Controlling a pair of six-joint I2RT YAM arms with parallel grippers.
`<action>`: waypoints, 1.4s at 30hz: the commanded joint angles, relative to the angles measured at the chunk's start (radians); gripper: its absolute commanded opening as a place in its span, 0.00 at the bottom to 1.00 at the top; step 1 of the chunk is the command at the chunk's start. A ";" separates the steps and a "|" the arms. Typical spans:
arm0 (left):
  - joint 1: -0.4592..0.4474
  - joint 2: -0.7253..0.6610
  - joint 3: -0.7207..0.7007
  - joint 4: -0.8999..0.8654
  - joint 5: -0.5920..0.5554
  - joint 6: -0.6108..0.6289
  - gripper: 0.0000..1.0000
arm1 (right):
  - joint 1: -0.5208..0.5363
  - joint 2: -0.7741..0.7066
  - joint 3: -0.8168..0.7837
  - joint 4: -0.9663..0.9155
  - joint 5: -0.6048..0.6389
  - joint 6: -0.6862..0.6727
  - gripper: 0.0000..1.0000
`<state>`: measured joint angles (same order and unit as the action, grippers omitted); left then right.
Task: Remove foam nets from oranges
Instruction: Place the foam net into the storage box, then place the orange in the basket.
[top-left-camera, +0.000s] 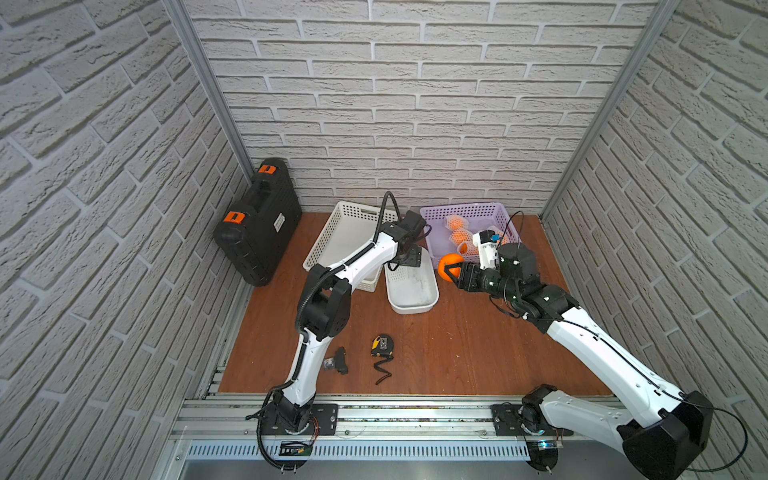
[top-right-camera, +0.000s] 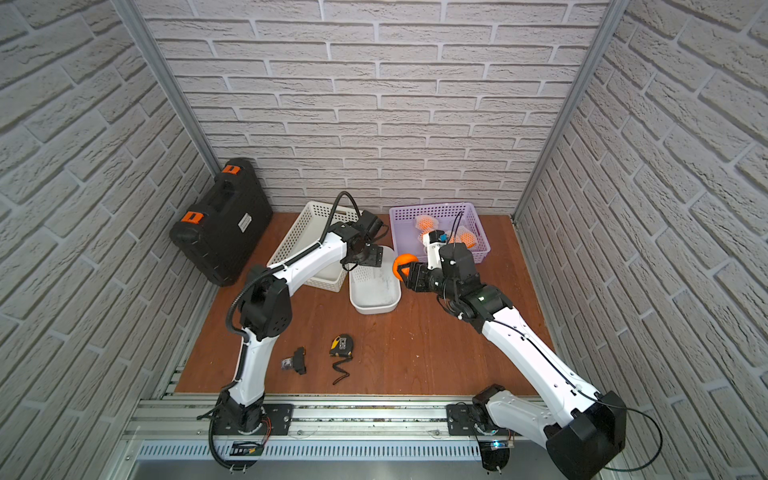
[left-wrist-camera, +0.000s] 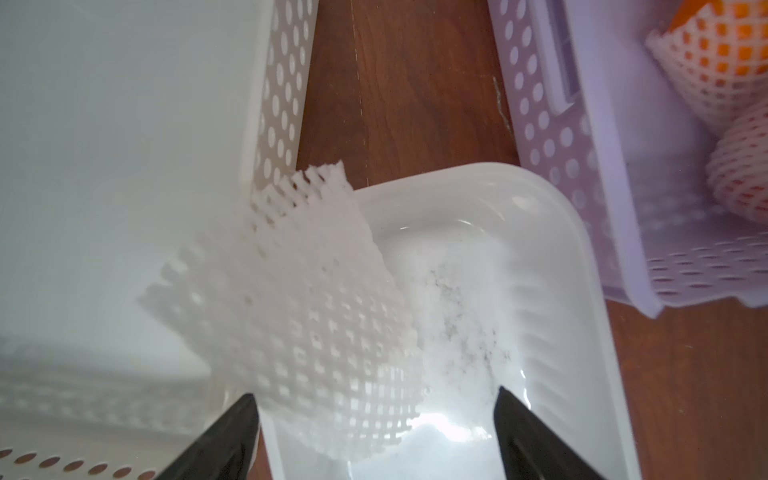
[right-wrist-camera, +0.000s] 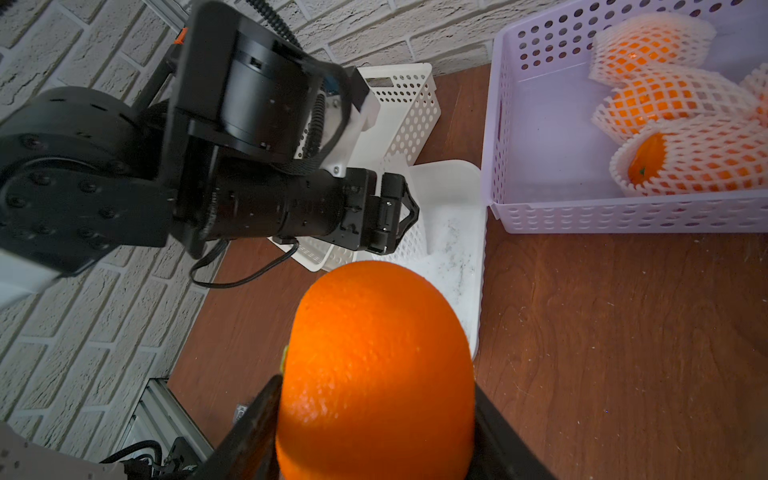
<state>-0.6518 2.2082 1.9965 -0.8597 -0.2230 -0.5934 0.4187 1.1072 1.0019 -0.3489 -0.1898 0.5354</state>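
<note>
Nearest the top camera ran the rail (top-left-camera: 395, 409) with both arm bases. Moving rightward, the white basket (top-left-camera: 332, 232) looked empty where its floor showed, though the left arm covered part of it. Next, the left gripper (left-wrist-camera: 374, 395) hung over the tub (left-wrist-camera: 561, 216) with its jaws wide and gripping nothing. One loose net (left-wrist-camera: 311, 311) lay free across the basket wall and the tub corner, too blurred to tell whether it was resting or dropping. Between tub and purple basket (right-wrist-camera: 623, 216), the right gripper (right-wrist-camera: 376, 384) was clamped on a bare orange (right-wrist-camera: 374, 332). Inside the purple basket lay at least three netted oranges (right-wrist-camera: 660, 99). A fourth was cut off at the frame edge, and the right wrist masked only part of the basket in both top views. By my reading, one fruit was done and most of the job remained.
</note>
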 joint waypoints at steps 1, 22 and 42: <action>-0.003 0.023 0.048 -0.049 -0.035 0.024 0.85 | -0.003 -0.004 0.022 0.012 -0.006 -0.021 0.39; -0.003 -0.256 -0.201 0.112 0.270 -0.068 0.51 | 0.006 0.014 0.018 0.093 -0.061 0.013 0.39; 0.347 -0.987 -0.766 0.175 -0.042 -0.105 0.98 | 0.288 0.715 0.497 0.263 0.112 -0.005 0.44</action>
<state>-0.3279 1.2453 1.2781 -0.7250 -0.2348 -0.6930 0.6891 1.7527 1.4315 -0.1551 -0.1394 0.5423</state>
